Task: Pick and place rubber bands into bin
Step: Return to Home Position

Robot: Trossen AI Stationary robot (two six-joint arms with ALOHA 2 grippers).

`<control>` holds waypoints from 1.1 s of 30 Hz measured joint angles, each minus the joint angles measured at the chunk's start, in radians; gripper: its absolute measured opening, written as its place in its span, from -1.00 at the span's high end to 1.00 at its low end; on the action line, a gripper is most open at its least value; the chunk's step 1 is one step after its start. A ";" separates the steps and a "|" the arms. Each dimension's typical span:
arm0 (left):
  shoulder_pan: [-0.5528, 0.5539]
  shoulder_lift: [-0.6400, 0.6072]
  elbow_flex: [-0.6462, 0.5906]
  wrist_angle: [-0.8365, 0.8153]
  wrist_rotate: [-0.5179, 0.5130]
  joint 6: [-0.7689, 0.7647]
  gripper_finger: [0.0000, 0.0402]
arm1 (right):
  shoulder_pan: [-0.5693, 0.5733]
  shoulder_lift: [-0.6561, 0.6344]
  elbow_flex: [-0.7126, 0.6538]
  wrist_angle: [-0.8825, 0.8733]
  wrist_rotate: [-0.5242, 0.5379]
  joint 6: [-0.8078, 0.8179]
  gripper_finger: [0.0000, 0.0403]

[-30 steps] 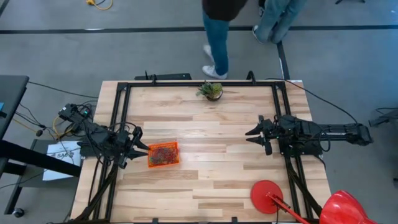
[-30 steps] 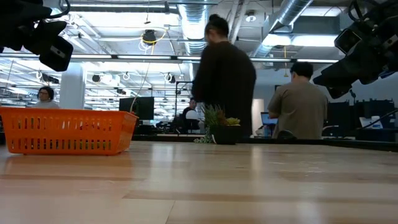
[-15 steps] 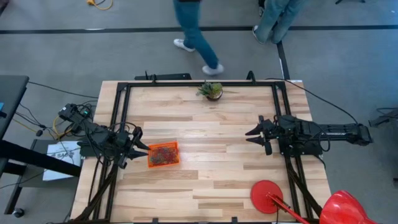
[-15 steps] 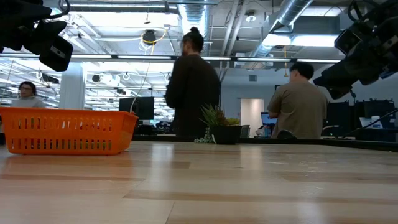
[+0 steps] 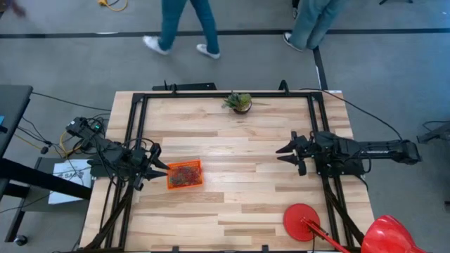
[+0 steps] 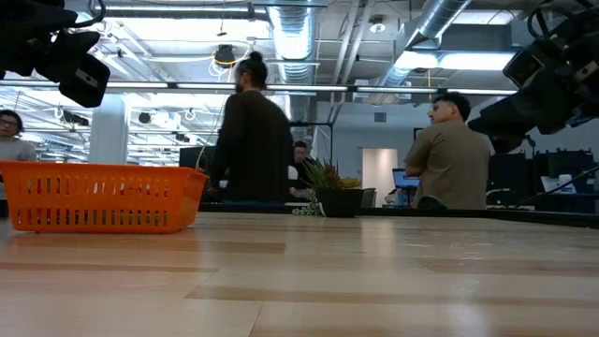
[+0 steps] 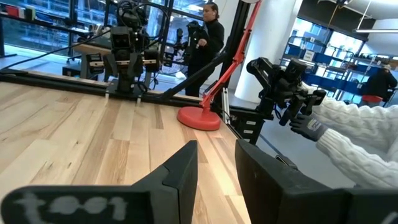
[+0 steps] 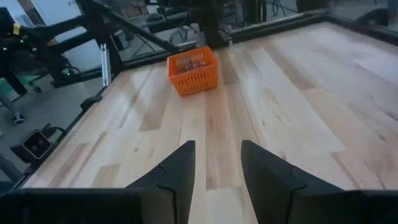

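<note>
The orange mesh bin (image 5: 184,174) stands flat on the wooden table, left of the middle; it also shows in the low view (image 6: 98,197) and the right wrist view (image 8: 193,72). Rubber bands (image 5: 185,173) in mixed colours lie inside it, and the right wrist view looks down on them (image 8: 190,61). My left gripper (image 5: 159,167) hovers open just left of the bin, pointing at it; its own view (image 7: 216,171) looks past the bin. My right gripper (image 5: 280,152) is open above the table's right part (image 8: 214,168), well away from the bin, and points toward it.
A small potted plant (image 5: 239,102) sits at the far edge. A flat red round disc (image 5: 301,221) with a red stem lies near the right near corner. Bare wood stretches between the bin and my right gripper. People stand and walk beyond the far edge (image 6: 248,131).
Neither gripper has visibly moved, and the bin has stayed where it was. A person beyond the far edge has walked toward the left.
</note>
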 joint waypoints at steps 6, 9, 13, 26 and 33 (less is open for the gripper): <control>0.000 0.000 0.000 0.000 0.000 0.000 0.51 | 0.000 -0.006 -0.014 0.036 0.000 -0.001 0.39; 0.000 0.000 0.000 0.000 0.000 -0.002 0.51 | 0.000 -0.006 -0.015 0.038 0.000 -0.001 0.39; 0.000 0.000 0.000 0.000 0.000 0.000 0.51 | 0.001 -0.006 -0.015 0.039 0.000 -0.002 0.39; 0.000 0.000 0.000 0.000 0.000 0.000 0.51 | 0.001 -0.005 -0.016 0.039 0.000 -0.002 0.39; 0.000 0.000 0.000 0.000 0.000 -0.001 0.51 | 0.001 -0.005 -0.016 0.040 0.000 -0.002 0.39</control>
